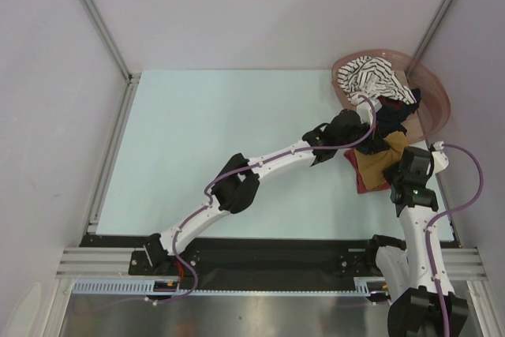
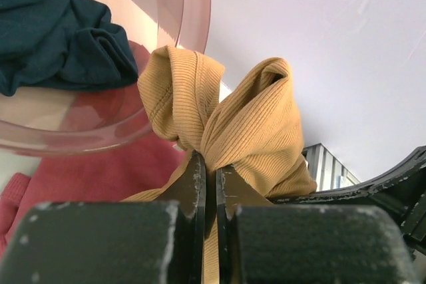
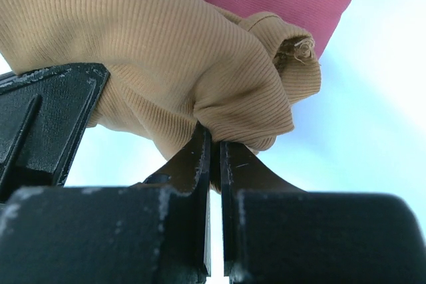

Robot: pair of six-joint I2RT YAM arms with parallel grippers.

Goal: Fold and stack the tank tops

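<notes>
Closest to our wrist lenses stand our own black fingers. Our left gripper has its jaws pressed nearly together on a bunched fold of the mustard tank top. Our right gripper is pinched the same way on another bunch of that ribbed cloth. From overhead, we see both grippers meeting at about 3 o'clock on the table, near its right edge, with the mustard cloth gathered between them. Beneath it the dark red tank top lies folded flat on the pale surface, spreading toward 7 o'clock from the mustard one. At 2 o'clock, in the far right corner, sits the pinkish-brown basket. It looks tilted, though we cannot tell how it rests. Inside it the striped tank top is heaped toward 10 o'clock. The black tank top lies inside the basket's near rim at 6 o'clock, just beside the mustard cloth. In our left wrist view, the dark red cloth shows below the basket's rim at 7 o'clock.
</notes>
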